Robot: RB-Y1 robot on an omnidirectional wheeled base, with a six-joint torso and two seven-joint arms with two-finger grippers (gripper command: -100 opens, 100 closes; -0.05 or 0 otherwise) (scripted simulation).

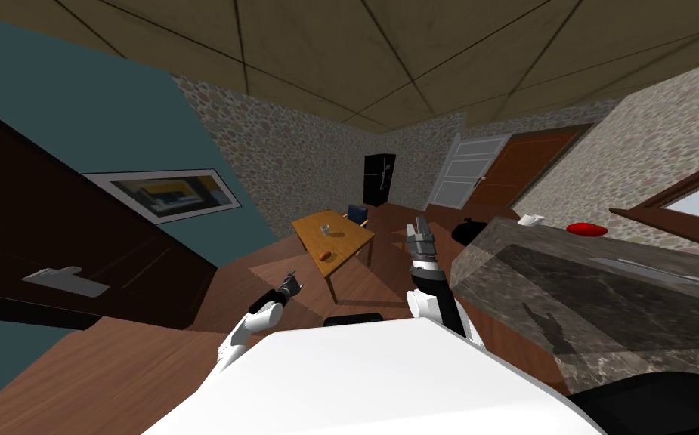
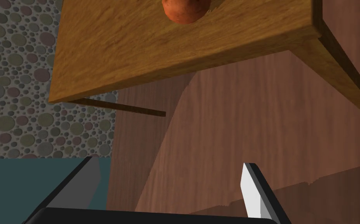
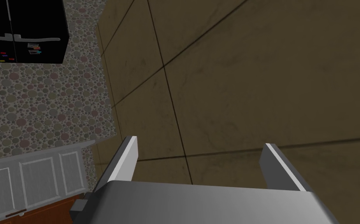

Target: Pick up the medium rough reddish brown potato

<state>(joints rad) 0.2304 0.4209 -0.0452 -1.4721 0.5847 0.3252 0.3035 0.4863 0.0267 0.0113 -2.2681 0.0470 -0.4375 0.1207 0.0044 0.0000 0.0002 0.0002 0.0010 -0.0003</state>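
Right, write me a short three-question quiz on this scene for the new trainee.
1. True or false: the left gripper is shut on the potato.
2. The potato lies on: A) the wooden table; B) the stone counter; C) the floor.
3. Fill in: the right gripper, raised beside the counter, has its fingers ____.

Key: 1 false: it is open and well short of the potato. 2 A. 3 open.
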